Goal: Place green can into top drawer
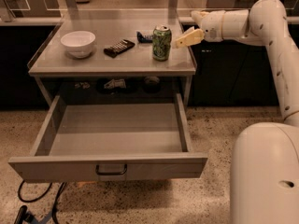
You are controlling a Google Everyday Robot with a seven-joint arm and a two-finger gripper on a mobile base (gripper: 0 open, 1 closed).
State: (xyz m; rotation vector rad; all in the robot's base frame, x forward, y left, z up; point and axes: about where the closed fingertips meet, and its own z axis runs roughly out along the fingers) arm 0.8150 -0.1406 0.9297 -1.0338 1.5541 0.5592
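Observation:
The green can stands upright on the grey table top, toward its right side. The top drawer is pulled fully out below, with nothing inside it and its dark bar handle at the centre of the front panel. My gripper is open and empty, hovering just right of the can at the height of its top, apart from it. The arm reaches in from the right.
A white bowl sits at the table's left, with a dark flat packet and a small blue wrapper between it and the can. Small items lie on the shelf under the top. My upper arm fills the lower right. Cables lie on the floor.

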